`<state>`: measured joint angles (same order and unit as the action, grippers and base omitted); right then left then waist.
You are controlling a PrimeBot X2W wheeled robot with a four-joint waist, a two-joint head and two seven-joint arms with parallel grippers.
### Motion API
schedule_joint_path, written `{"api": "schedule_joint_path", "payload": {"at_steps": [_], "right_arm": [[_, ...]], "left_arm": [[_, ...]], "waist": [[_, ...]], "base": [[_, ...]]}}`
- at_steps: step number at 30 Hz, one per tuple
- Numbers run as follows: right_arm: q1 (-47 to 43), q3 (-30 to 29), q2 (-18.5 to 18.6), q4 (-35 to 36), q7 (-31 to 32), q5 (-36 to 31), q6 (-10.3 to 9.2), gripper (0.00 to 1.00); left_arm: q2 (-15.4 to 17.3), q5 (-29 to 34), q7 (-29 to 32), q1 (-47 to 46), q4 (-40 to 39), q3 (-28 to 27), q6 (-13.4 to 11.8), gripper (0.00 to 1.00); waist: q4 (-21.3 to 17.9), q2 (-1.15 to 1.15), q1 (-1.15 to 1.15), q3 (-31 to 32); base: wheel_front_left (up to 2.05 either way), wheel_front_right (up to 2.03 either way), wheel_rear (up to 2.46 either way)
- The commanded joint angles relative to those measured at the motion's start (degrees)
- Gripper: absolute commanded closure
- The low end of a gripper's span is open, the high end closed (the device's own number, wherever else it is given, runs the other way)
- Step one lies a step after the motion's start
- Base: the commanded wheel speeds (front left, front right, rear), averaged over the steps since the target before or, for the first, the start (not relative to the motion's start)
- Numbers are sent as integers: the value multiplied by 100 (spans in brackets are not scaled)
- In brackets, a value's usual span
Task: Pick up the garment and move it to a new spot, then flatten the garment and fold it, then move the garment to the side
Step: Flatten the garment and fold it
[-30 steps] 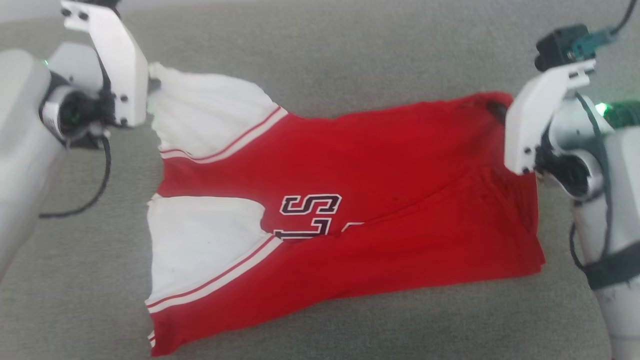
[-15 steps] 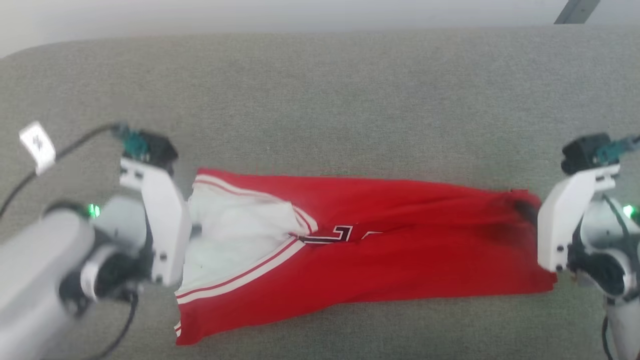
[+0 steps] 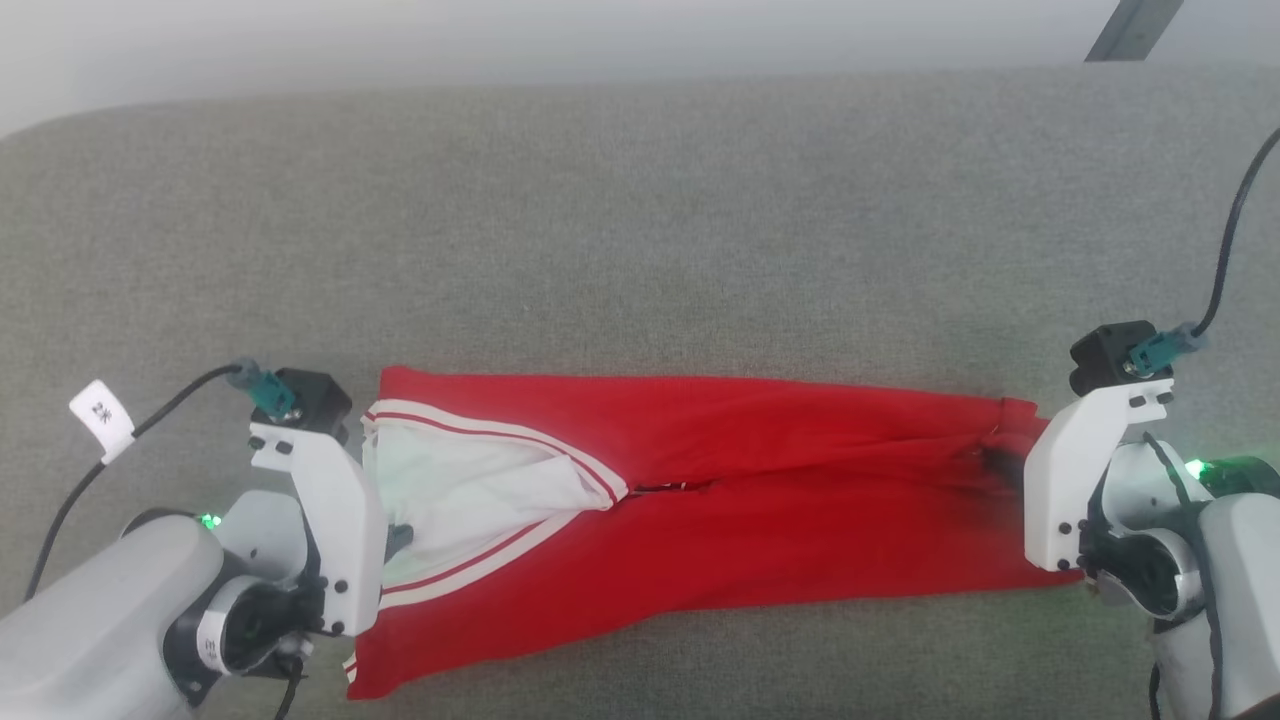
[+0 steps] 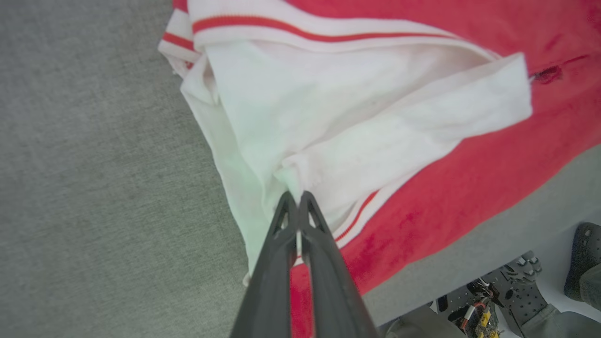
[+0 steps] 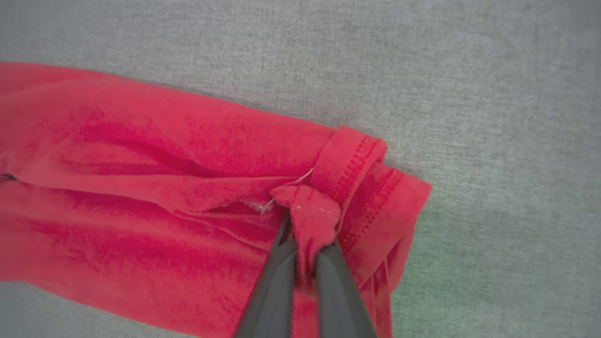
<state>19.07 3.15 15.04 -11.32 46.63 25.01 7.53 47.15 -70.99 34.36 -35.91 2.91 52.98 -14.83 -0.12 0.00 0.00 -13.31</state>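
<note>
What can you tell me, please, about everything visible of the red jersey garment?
The garment is a soft red jersey with white sleeves and red-and-white striped trim. It lies folded lengthwise into a long, wrinkled band on the grey fabric surface, stretched out left to right. The left gripper is shut on white sleeve cloth; the right gripper is shut on a bunched red hem corner, its fingers partly wrapped by it. A sliver of black lettering shows at the fold.
</note>
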Motion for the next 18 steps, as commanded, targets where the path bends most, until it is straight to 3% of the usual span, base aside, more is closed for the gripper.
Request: {"api": "schedule_joint_path", "payload": {"at_steps": [1,11,18], "right_arm": [[85,50,-15,-84,-103,-12,-8,0],[-11,-78,180,77,-272,257,-8,0],[-200,-495,234,72,-98,316,-8,0]], "left_arm": [[-42,6,-122,134,138,-15,77,0],[12,97,-1041,503,52,-239,320,0],[128,643,-2662,962,-94,-560,347,0]], "waist": [[-13,0,0,107],[55,0,0,531],[192,0,0,762]], "base": [[0,0,0],[0,0,0],[0,0,0]]}}
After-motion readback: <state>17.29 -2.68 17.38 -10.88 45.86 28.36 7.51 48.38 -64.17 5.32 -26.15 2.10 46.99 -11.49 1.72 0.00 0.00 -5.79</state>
